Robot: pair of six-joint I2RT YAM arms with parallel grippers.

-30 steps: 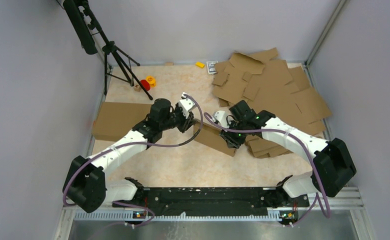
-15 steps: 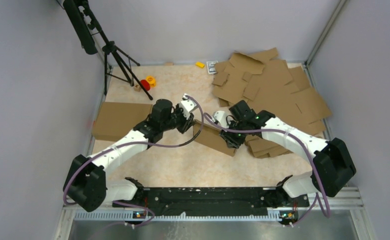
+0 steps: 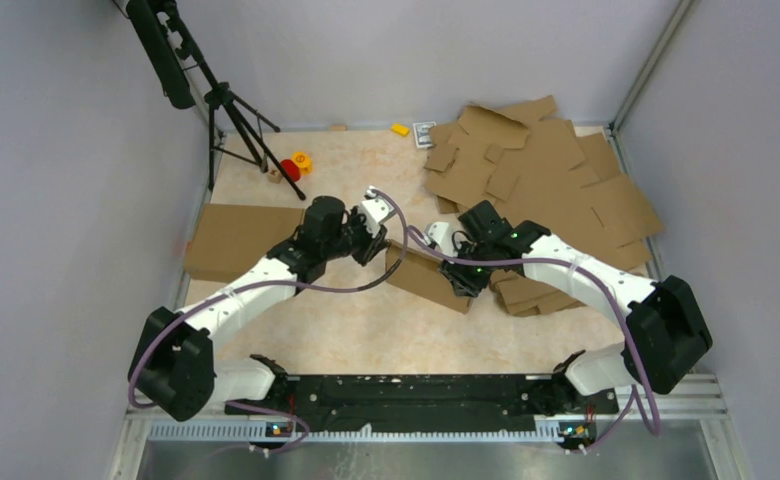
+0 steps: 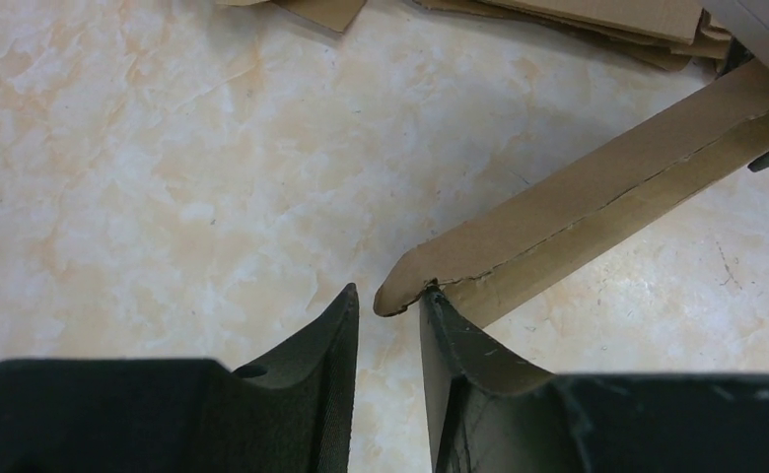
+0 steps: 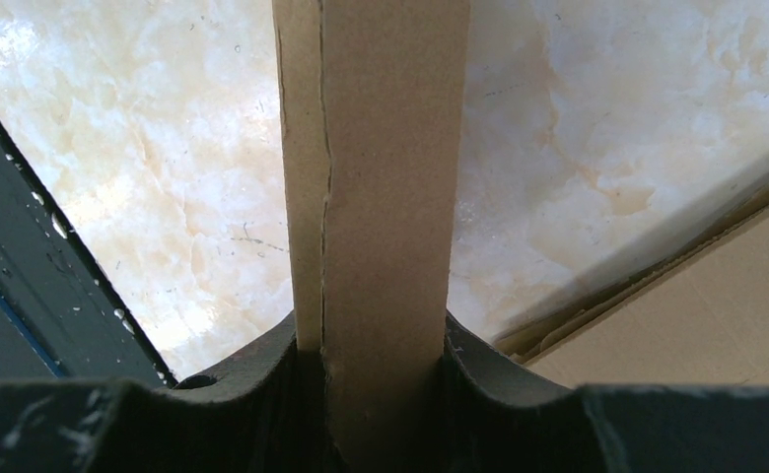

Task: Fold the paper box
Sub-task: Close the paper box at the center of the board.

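Jaws: right gripper pinches the light, stiff paper box's wall; left gripper narrowly parted, empty, at its corner.

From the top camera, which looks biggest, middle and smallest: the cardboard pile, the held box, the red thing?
Largest: cardboard pile.
Middle: box, though part of it is hidden.
Smallest: red thing.
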